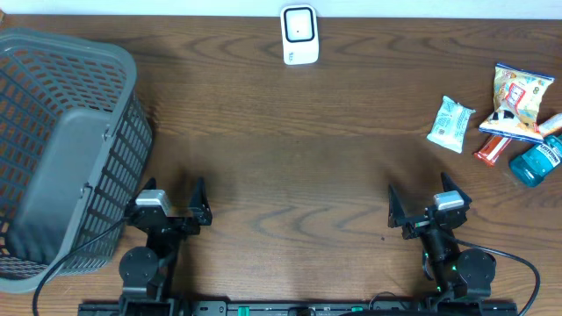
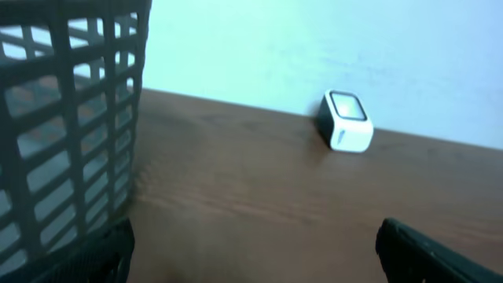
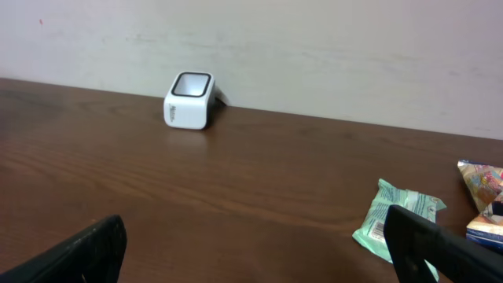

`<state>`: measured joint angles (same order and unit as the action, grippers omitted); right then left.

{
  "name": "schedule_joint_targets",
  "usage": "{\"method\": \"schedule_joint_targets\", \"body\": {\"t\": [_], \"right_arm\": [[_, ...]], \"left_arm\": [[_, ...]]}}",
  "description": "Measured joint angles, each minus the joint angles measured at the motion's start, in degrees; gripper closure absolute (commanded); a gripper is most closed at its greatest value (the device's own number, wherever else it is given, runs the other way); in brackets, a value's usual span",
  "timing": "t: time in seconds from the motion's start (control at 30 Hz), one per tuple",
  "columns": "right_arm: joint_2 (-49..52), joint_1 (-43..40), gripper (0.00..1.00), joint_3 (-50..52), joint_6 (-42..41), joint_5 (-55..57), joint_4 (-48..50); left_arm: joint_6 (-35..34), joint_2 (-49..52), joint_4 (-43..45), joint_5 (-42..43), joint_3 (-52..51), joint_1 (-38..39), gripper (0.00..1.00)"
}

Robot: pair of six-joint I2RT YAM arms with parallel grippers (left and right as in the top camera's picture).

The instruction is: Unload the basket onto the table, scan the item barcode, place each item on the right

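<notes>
Closest of all are the two robot hands, at the near edge of the brown table (image 1: 290, 158). The left gripper (image 1: 167, 200) has its two black fingers (image 2: 94, 255) spread wide apart, and nothing is between them. The right gripper (image 1: 424, 202) is the same: its fingers (image 3: 440, 251) stand far apart and hold nothing. Both hands are well above the wood and point toward the far side.

Just beside the left gripper, on its left, is a big gray basket (image 1: 114, 61) with walls made of bars. It takes up the left end of the table.

The middle of the table is plain dark wood with wavy lines in it.

A bit farther out, on the right side, lie the things to be scanned. They are well apart from both hands. The green and white packet (image 1: 450, 123) lies alone, nearest the middle. To its right is a bright snack bag (image 1: 518, 101) in yellow, red and blue. Its lower end lies over the top of a small red packet (image 1: 492, 149). A blue-green bottle (image 1: 536, 162) lies on its side just beside the red packet, near the table's right edge.

Farthest away is the white scanner (image 1: 299, 35). It stands at the back edge of the table, near the middle, close to the pale wall (image 3: 314, 47). Its dark window faces up and toward the hands.
</notes>
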<state>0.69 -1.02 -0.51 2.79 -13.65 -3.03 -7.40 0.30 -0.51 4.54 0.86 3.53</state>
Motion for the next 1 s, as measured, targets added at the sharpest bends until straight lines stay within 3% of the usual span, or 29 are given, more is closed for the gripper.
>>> {"method": "schedule_joint_targets", "body": {"t": [0.33,1.0], "right_arm": [[0.0,0.0,0.01,0.0,0.0,0.0,0.0],[0.0,0.0,0.01,0.0,0.0,0.0,0.0]], "left_arm": [[6.4,0.0,-1.0,-1.1,0.1,0.0,0.02],[8.6,0.0,-1.0,-1.0,0.1,0.0,0.02]]}}
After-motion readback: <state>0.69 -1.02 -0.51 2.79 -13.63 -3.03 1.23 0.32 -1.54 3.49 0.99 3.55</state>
